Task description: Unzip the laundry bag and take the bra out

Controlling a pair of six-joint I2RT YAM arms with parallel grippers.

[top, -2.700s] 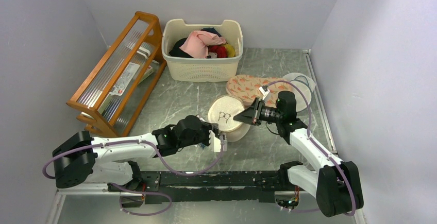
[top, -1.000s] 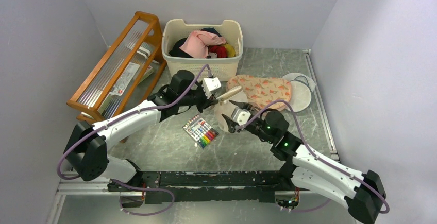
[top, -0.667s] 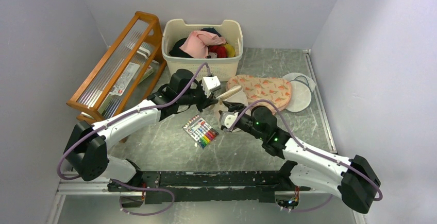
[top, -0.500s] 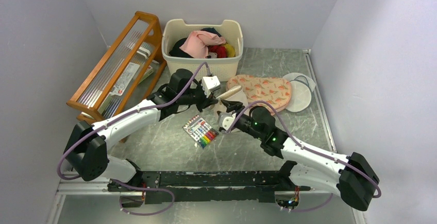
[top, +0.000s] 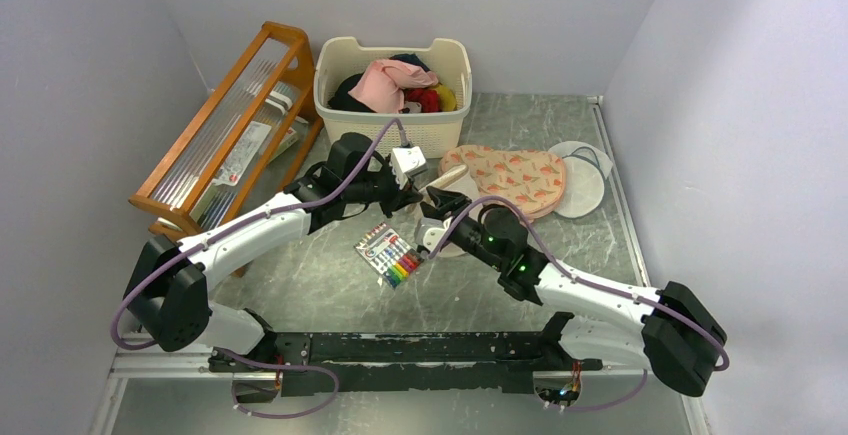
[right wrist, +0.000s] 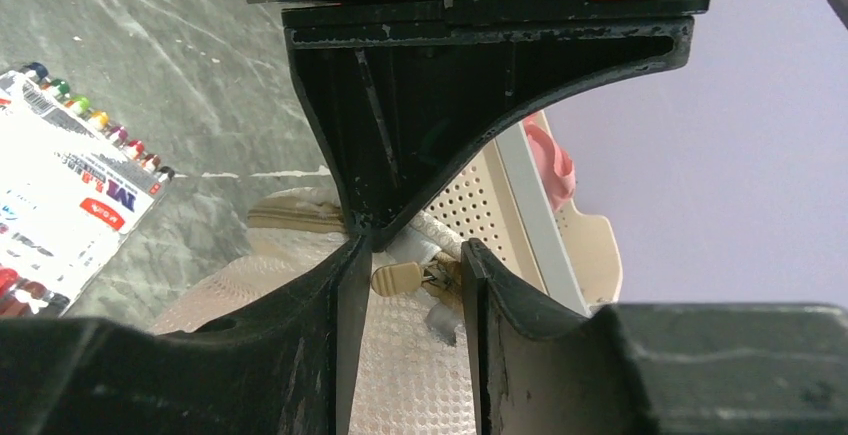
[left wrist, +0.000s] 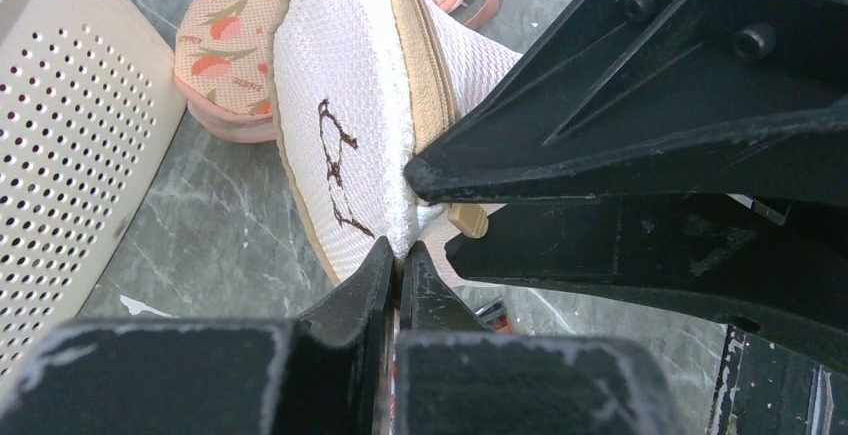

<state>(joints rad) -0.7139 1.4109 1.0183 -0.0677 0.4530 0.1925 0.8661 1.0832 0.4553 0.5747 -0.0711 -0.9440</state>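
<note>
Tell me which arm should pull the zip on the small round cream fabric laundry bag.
Probably right. The right gripper is open, fingers either side of the beige zip pull, while the left gripper is shut on the rim of the cream laundry bag, holding it tilted up.

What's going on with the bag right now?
The left claw is shut on the rim of the laundry bag, holding it tipped up on edge. The right claw is open, with a finger on either side of the beige zip pull but not gripping it. No gap shows in the zip yet, so the unzipping has not begun.
</note>
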